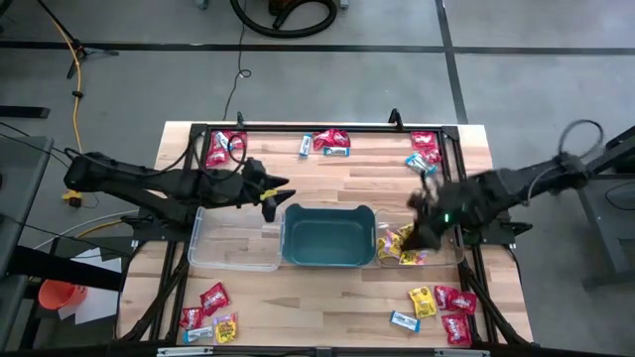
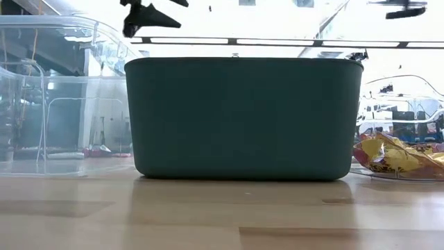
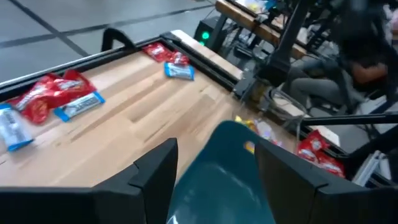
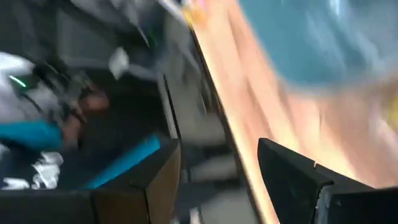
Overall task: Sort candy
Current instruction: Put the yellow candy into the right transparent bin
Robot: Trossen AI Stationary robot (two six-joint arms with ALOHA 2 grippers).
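Near edge of desk point(image 1: 327, 297): two loose candy clusters. Left one point(image 1: 210, 315) red with a yellow and a blue-white piece; right one point(image 1: 444, 309) mixed red, yellow, blue-white.

Mid desk: teal tub point(image 1: 328, 236) between two clear bins. Left bin point(image 1: 233, 238) looks empty. Right bin point(image 1: 451, 250) holds yellow candy point(image 1: 402, 246).

Left gripper point(image 1: 270, 201) hangs above the tub's left corner, jaws spread, nothing between them. Right gripper point(image 1: 427, 223) over the right bin, jaws apart, empty as far as the blurred wrist view shows.

Far edge: red and blue-white pieces, a left group point(image 1: 224, 147), a middle group point(image 1: 325, 142), a right group point(image 1: 423, 151).

Judgement: middle group lies nearest the left gripper, beyond and slightly right of its jaws. Right group is just beyond the right gripper.
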